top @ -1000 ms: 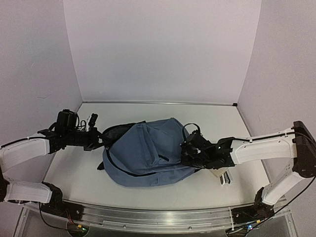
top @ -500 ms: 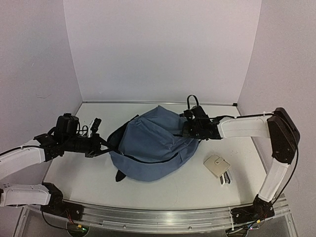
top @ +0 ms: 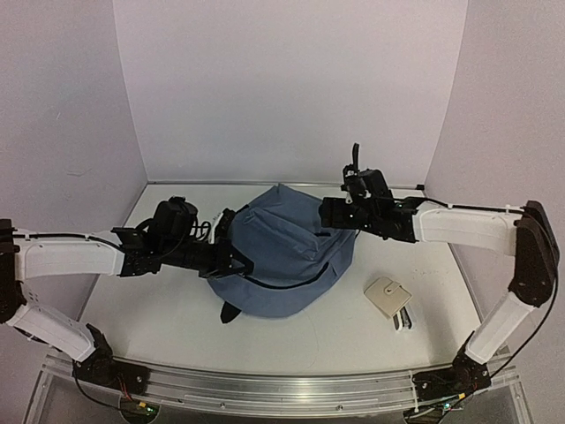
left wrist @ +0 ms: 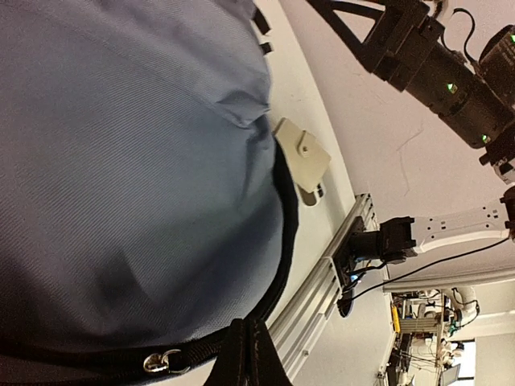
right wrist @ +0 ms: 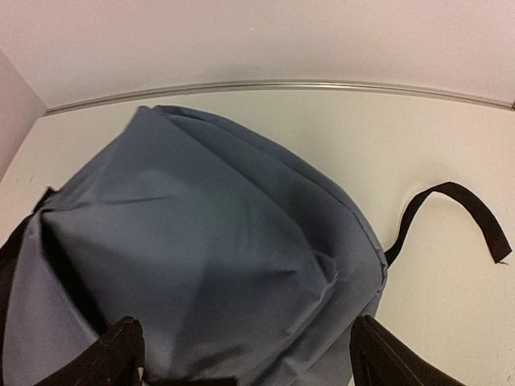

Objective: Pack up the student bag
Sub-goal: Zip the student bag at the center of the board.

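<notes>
The student bag [top: 282, 252], slate-blue fabric with dark zipper lines, sits bunched up in the middle of the table. My left gripper [top: 237, 265] is at its near-left edge, shut on the bag's black zipper band; in the left wrist view the closed fingers [left wrist: 251, 350] pinch that band beside a metal zipper ring [left wrist: 161, 359]. My right gripper [top: 329, 216] hovers over the bag's back-right side, open. In the right wrist view its gripper [right wrist: 253, 350] straddles the blue fabric [right wrist: 201, 241] without touching it. A black strap [right wrist: 459, 211] trails off to the right.
A beige flap pouch [top: 387, 296] lies on the table right of the bag, with a small white item [top: 403, 320] under its near edge; the left wrist view shows the pouch [left wrist: 304, 153] too. Walls close the back and sides.
My right gripper has opened, let go of the bag and lifted toward the back. My left arm has pushed right with the zipper band, and the bag has bunched up.
</notes>
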You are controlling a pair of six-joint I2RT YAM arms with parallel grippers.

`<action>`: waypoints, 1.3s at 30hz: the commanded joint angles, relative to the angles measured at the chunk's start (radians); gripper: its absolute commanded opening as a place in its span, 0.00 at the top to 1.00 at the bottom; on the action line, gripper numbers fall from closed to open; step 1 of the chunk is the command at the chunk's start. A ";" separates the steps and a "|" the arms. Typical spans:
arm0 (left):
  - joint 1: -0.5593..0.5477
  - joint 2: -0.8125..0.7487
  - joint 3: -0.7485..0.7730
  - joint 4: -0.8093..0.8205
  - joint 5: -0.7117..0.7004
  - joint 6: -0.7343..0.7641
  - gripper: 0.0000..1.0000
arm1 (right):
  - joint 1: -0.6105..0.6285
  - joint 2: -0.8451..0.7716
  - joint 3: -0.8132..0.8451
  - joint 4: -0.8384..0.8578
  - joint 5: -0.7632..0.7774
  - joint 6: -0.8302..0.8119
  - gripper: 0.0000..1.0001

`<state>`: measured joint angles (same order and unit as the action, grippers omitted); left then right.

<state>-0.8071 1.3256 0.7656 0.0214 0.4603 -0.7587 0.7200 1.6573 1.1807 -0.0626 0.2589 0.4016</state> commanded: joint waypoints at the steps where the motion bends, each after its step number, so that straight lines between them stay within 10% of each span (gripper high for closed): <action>1: -0.096 0.077 0.145 0.085 -0.029 0.025 1.00 | 0.054 -0.161 -0.095 0.013 -0.069 0.008 0.12; 14: -0.161 0.076 0.230 -0.121 -0.104 0.102 0.80 | 0.243 -0.317 -0.223 -0.008 -0.151 0.126 0.06; 22: -0.123 0.024 0.277 -0.378 -0.355 0.082 0.43 | 0.305 -0.233 -0.184 -0.049 -0.113 0.200 0.13; 39: 0.060 0.181 0.349 -0.352 -0.279 0.014 0.30 | 0.324 -0.011 -0.057 -0.065 -0.226 0.300 0.36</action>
<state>-0.7619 1.4629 1.0430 -0.3349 0.1732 -0.7177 1.0351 1.6125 1.0716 -0.1312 0.0720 0.6712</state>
